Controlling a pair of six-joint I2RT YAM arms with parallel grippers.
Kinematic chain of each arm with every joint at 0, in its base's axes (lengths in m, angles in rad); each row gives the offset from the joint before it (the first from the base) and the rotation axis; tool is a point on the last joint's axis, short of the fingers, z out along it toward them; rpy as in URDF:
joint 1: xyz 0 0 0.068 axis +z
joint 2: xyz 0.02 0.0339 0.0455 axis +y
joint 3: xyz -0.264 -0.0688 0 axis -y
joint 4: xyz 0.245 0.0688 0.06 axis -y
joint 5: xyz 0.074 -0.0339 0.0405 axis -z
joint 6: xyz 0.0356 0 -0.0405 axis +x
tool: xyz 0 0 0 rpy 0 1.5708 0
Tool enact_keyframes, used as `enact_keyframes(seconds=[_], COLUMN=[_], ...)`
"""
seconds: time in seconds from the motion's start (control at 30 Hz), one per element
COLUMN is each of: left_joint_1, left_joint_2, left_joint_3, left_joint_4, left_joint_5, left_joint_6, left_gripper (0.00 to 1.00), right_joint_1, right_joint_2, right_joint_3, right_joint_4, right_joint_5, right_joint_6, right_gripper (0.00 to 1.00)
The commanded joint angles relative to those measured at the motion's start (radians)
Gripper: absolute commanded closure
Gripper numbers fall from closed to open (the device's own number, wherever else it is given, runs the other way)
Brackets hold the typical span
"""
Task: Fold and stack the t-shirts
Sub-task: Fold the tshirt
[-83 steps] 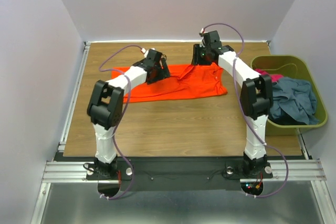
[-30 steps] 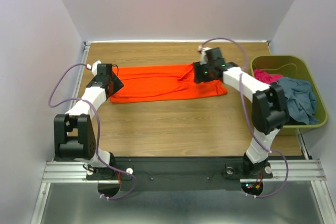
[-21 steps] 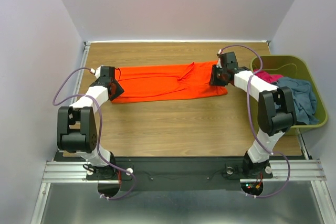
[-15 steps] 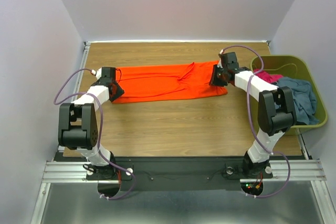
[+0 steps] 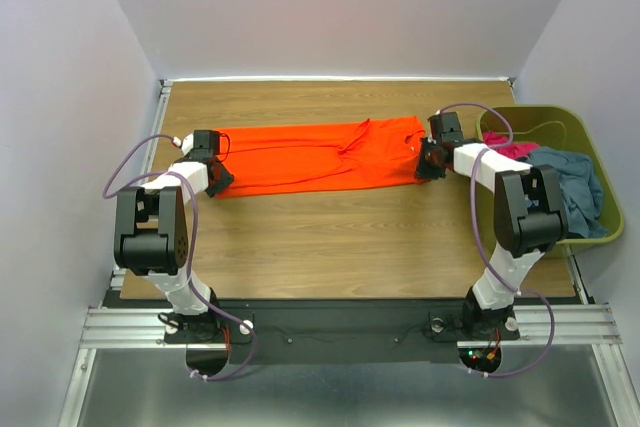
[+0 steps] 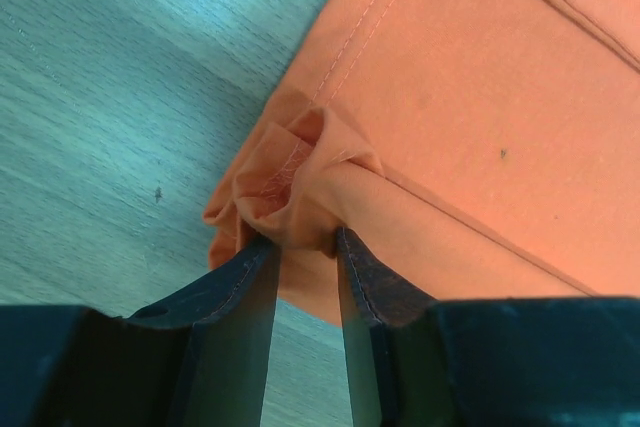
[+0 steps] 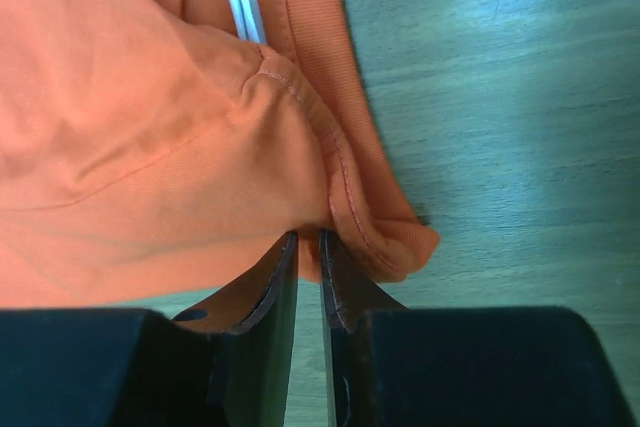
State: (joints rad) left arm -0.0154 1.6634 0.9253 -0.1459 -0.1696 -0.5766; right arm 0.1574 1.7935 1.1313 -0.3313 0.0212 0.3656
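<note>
1. Wooden table (image 5: 330, 237) fills the middle of the overhead frame, both arms reaching up it from the bottom edge.
2. Orange t-shirt (image 5: 320, 152) lies stretched in a long band across the upper middle of the table, wide side to side.
3. Olive tub (image 5: 560, 127) sits at the right edge, with the blue-grey shirt (image 5: 565, 187) heaped inside and the pink shirt (image 5: 510, 144) poking out at its upper left.
4. Left gripper (image 6: 303, 252) at the band's left end: fingers pinching a bunched fold of orange hem, clear in the wrist view.
5. Right gripper (image 7: 308, 247) at the right end: fingers nearly together, nipping the collar edge just below the white neck label (image 7: 243, 2).
</note>
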Motion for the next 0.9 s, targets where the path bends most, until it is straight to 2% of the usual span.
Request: enact_keyframes(seconds=[0.0,0.37,0.6,0.67,0.87], left_joint_1=[0.008,0.008,0.008,0.008,0.032], left_joint_2=[0.029,0.033,0.044,0.05,0.053], left_joint_3=[0.006,0.006,0.01,0.014,0.01], left_joint_4=[-0.018,-0.018,-0.023,-0.027,-0.029], left_joint_5=[-0.038,-0.036,-0.045,-0.042,-0.047], left_joint_6=[0.027,0.031,0.037,0.041,0.043], left_gripper=[0.59,0.59,0.59,0.59,0.59], right_joint_1=[-0.001,-0.002,-0.002,-0.007,-0.012], right_joint_2=[-0.075,-0.097,-0.031,0.003,0.055], right_joint_3=[0.008,-0.002,-0.021,-0.021,-0.004], right_joint_4=[0.028,0.021,0.006,0.002,-0.015], right_joint_5=[0.029,0.029,0.127,0.196,0.239], right_joint_6=[-0.022,-0.021,-0.002,-0.014,-0.027], right_gripper=[0.79,0.79,0.81,0.83,0.85])
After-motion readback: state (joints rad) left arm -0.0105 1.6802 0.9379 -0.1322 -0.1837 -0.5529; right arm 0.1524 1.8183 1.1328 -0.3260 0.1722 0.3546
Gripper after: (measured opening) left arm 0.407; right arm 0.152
